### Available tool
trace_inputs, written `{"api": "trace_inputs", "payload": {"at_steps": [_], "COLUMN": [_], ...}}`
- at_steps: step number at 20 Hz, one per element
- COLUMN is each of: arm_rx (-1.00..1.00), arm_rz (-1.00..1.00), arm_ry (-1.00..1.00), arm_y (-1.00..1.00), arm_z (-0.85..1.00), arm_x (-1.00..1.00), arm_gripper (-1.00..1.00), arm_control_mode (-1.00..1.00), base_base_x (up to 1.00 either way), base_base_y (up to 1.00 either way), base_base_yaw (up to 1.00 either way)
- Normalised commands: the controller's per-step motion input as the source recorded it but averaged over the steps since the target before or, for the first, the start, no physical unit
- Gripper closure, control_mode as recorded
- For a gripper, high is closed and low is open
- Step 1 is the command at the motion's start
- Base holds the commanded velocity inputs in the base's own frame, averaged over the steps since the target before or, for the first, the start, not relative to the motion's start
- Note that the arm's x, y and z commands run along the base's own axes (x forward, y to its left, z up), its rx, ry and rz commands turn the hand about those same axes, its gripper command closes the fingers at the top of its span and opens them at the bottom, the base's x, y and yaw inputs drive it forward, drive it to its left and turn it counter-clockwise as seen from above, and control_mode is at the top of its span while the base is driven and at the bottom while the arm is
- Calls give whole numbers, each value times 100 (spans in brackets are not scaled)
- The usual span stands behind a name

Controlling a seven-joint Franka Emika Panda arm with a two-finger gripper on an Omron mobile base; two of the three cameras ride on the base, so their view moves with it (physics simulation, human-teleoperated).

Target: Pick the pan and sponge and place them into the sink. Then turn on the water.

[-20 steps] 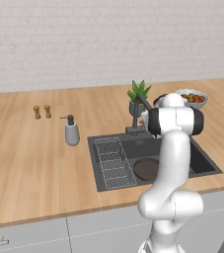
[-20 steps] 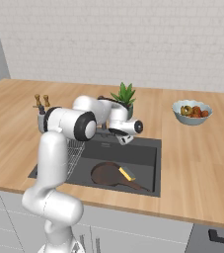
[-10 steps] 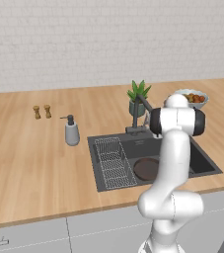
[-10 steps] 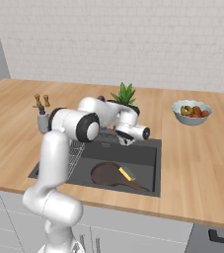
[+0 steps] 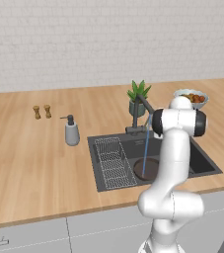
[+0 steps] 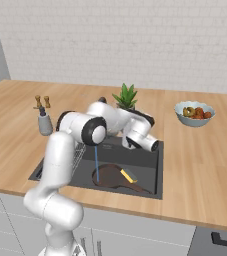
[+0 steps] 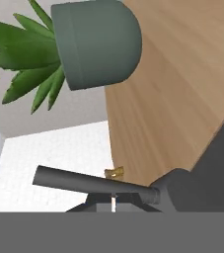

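Right base view gives me the sink (image 6: 150, 159) holding the pan (image 6: 111, 176), with the sponge (image 6: 129, 175) lying on it, so the pan sits under the water (image 6: 96, 165) now running. My gripper (image 6: 154, 146) hangs clenched by the faucet (image 5: 142, 106), holding nothing; I judge the task done.
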Motion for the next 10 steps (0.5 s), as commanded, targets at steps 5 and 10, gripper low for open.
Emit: {"api": "trace_inputs", "payload": {"at_steps": [5,10], "arm_rx": [12,4], "arm_rz": [-5,-3], "arm_ry": [0,0], "arm_y": [0,0], "arm_z": [-10,-3], "arm_x": [-5,-17], "arm_gripper": [100,100], "arm_control_mode": [-100,-100], "base_base_x": [0,0], "base_base_y": [0,0], "base_base_yaw": [0,0]}}
